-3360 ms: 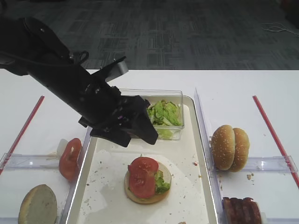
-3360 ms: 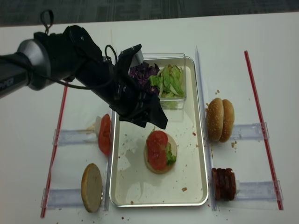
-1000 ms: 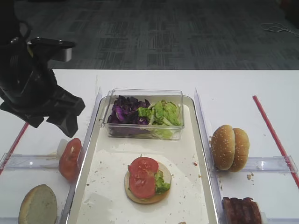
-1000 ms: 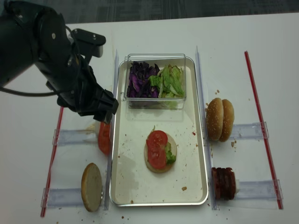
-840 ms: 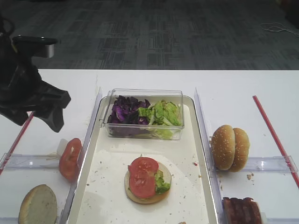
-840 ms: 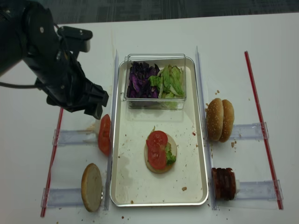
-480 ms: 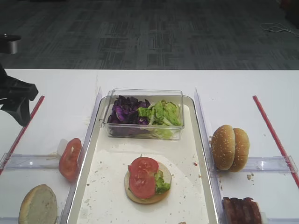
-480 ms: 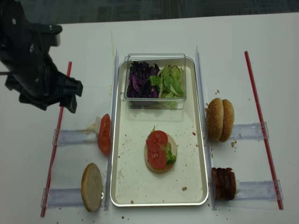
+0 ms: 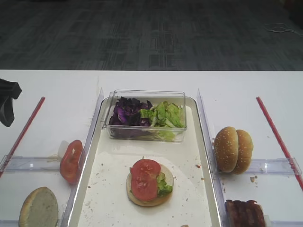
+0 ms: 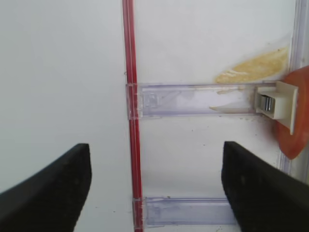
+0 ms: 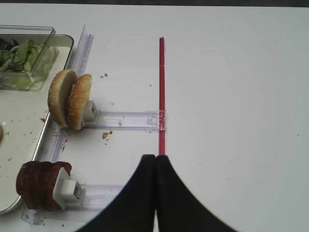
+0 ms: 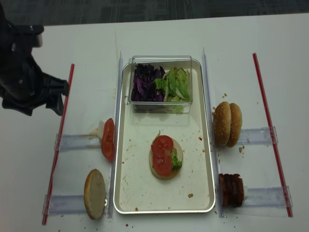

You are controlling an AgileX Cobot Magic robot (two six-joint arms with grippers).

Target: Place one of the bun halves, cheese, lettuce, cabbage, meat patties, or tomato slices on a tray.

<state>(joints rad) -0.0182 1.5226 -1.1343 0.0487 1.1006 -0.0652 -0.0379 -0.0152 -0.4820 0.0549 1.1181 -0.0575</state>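
Observation:
On the off-white tray point(image 12: 135, 188) a bun half carries lettuce and two tomato slices point(image 12: 162, 153). More tomato slices point(image 12: 108, 139) stand in a clear holder left of the tray, with a bun half point(image 12: 95, 193) below them. Seeded bun halves point(image 12: 227, 123) and meat patties point(image 12: 231, 190) stand to the right. Cabbage point(image 12: 145, 82) and lettuce point(image 12: 176, 83) fill a clear box. No cheese is in view. My left gripper point(image 12: 41, 108) hangs open and empty over the left red line point(image 10: 128, 72). The right gripper point(image 11: 155, 157) is shut and empty.
Clear plastic holder strips point(image 10: 193, 99) lie on the white table on both sides of the tray. Red lines point(image 12: 263, 101) run along the far left and far right. The clear box point(image 9: 147, 116) stands on the tray's far end. Crumbs speckle the tray.
My left gripper has swung left, from above the tray to over the left red line, still open and empty. The food has not moved.

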